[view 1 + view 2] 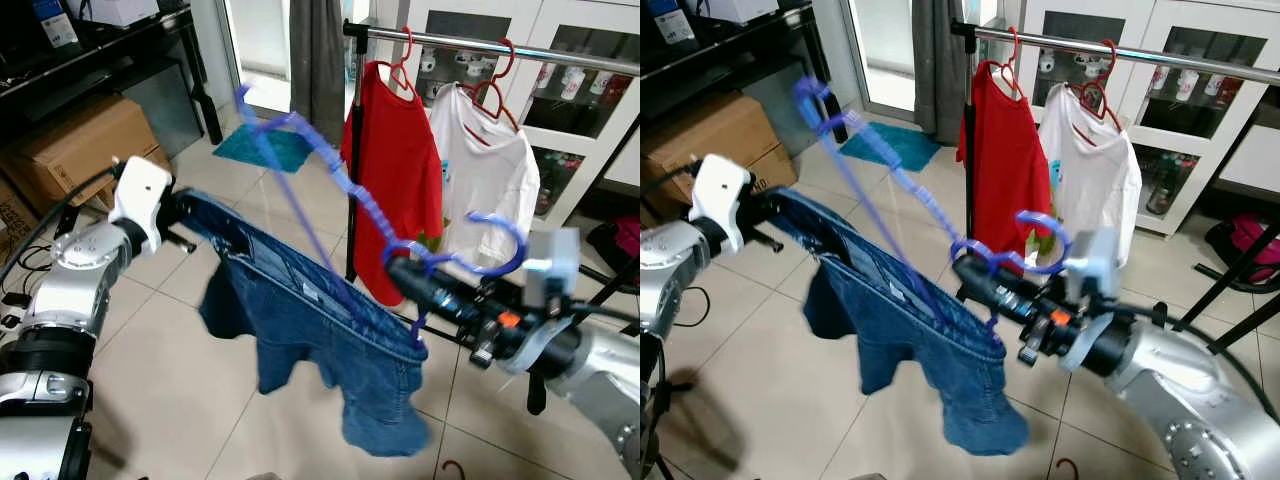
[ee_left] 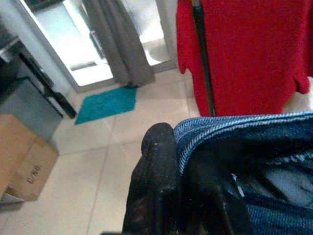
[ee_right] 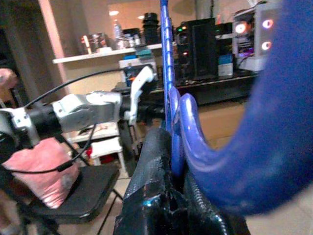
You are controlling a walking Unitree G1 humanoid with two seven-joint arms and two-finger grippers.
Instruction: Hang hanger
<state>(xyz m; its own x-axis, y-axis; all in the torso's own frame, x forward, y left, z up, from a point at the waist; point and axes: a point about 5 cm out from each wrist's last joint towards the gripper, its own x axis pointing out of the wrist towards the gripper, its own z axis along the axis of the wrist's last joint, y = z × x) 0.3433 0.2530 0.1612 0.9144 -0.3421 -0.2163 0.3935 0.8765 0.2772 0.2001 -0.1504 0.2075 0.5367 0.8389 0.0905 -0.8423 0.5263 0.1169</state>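
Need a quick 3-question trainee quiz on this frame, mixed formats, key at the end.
1. True or false: the blue hanger already hangs on the rail.
2. Which gripper is shut on the hanger's neck just below the hook?
3. The left gripper grips: A) the red shirt B) the jeans C) the white shirt

Key: 1 false, it is held out in front of the rail; 2 right gripper; 3 B, at the waistband.
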